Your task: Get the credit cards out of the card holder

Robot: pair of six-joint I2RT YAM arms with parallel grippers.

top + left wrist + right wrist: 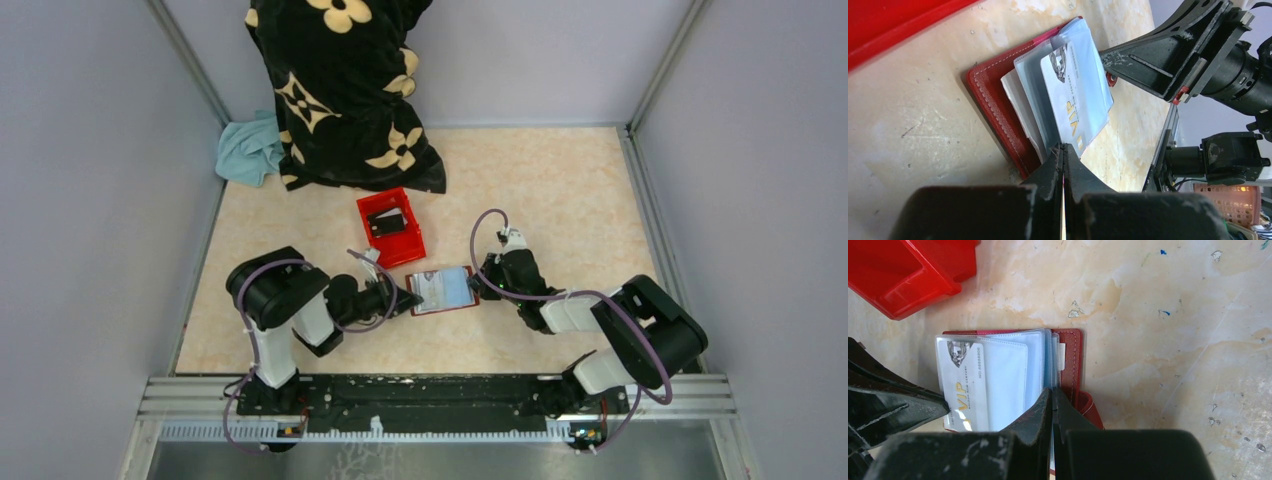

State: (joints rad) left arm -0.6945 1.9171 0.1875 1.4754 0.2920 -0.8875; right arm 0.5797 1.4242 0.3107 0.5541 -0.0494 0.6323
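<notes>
The dark red card holder (470, 297) lies open on the table between my two grippers, its clear sleeves fanned upward (1013, 370). A pale credit card (1075, 95) marked VIP sits inside the top sleeve toward the left arm. My left gripper (1064, 146) is shut, its tips pinching that sleeve's outer edge (964, 390). My right gripper (1052, 389) is shut on the sleeves near the holder's red right edge (1073, 360). Any other cards are hidden inside the sleeves.
A bright red open box (392, 228) with a dark item inside stands just behind the holder. A black flowered cloth (340, 90) and a teal cloth (250, 150) lie at the back left. Grey walls enclose the table on three sides.
</notes>
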